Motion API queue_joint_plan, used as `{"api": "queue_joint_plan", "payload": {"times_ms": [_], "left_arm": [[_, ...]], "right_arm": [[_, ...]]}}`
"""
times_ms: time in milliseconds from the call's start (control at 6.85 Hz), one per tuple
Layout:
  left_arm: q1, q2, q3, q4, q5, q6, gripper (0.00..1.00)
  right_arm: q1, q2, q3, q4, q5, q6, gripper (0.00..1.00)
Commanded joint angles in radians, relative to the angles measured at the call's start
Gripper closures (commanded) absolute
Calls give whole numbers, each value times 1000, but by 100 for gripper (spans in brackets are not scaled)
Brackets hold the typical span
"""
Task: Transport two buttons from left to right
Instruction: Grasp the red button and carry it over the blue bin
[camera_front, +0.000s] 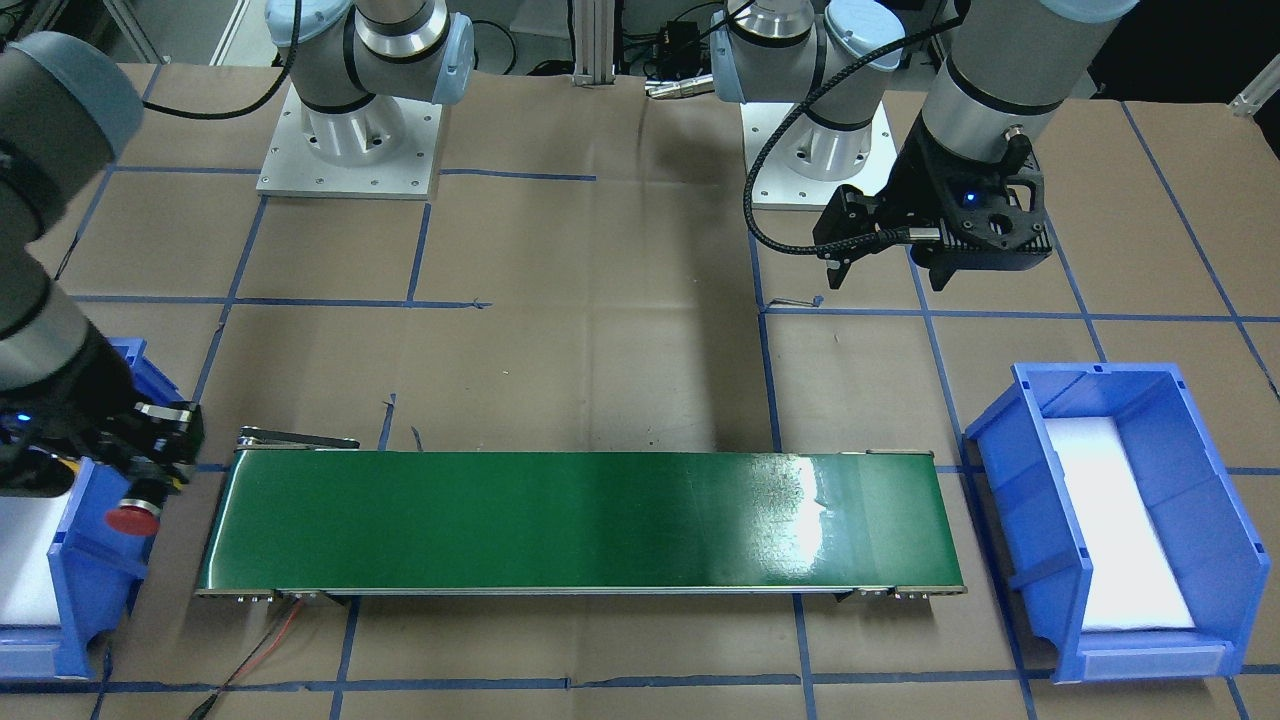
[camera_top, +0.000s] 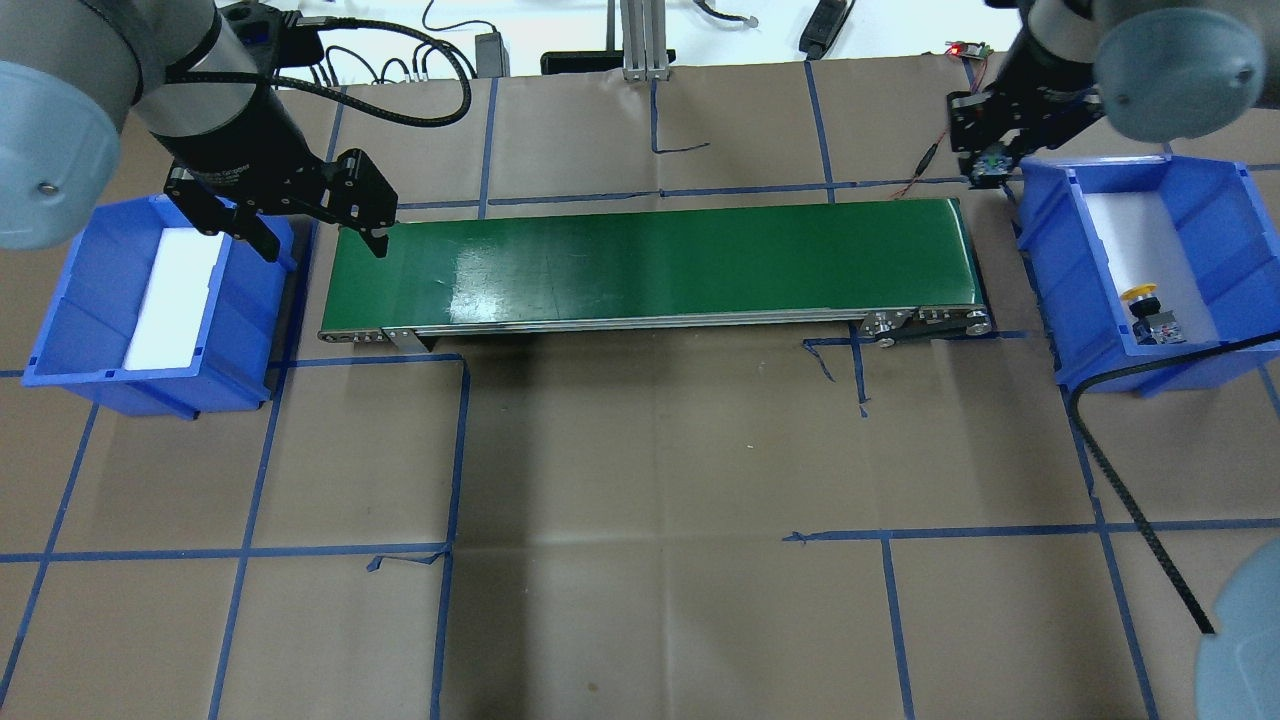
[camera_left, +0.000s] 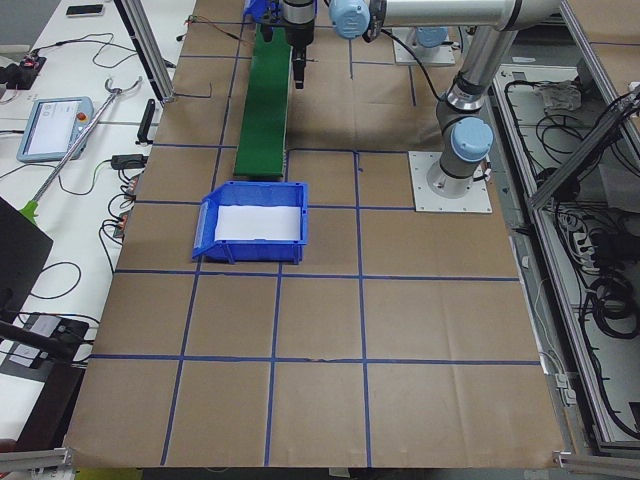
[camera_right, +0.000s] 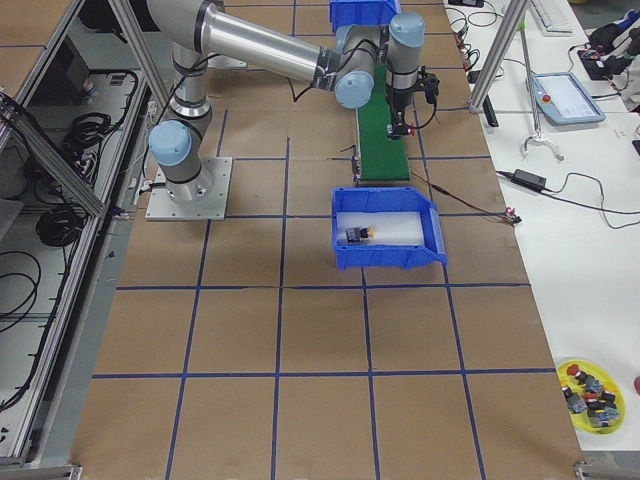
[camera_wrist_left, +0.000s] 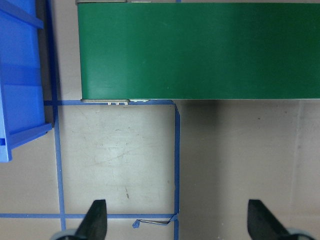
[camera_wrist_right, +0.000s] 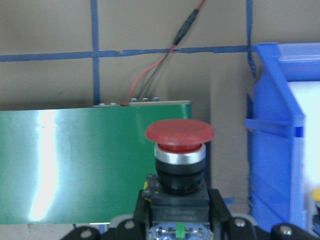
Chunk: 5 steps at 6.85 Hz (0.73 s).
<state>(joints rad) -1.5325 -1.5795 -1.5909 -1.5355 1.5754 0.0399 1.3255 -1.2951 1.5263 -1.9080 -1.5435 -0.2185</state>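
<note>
While the yellow button (camera_top: 1140, 294) lies in the blue bin (camera_top: 1050, 260) at the overhead view's right, the right claw (camera_wrist_right: 177, 222) clamps the red button (camera_wrist_right: 179, 134) beside it, probably due over the rim next; the left claw (camera_wrist_left: 178, 217) gapes empty.

Base of the red button (camera_wrist_right: 179, 134) partly hidden inside the right hand (camera_wrist_right: 178, 212).

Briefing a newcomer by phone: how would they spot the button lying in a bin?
Where the green conveyor belt ends on the robot's right stands a blue bin with a white liner. The yellow button lies loose on that liner; the red button, by contrast, is gripped in the right end effector.
</note>
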Motion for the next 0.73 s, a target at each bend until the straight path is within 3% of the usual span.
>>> {"api": "queue_joint_plan", "payload": {"times_ms": [0, 292, 584], "left_arm": [[0, 3, 0, 0, 0, 0, 0], [0, 4, 0, 0, -1, 0, 0], [0, 3, 0, 0, -1, -2, 0]], "right_arm": [[-191, 6, -1, 0, 8, -206, 95], [-267, 71, -15, -19, 8, -275, 95], [-269, 196, -82, -20, 2, -300, 95]]}}
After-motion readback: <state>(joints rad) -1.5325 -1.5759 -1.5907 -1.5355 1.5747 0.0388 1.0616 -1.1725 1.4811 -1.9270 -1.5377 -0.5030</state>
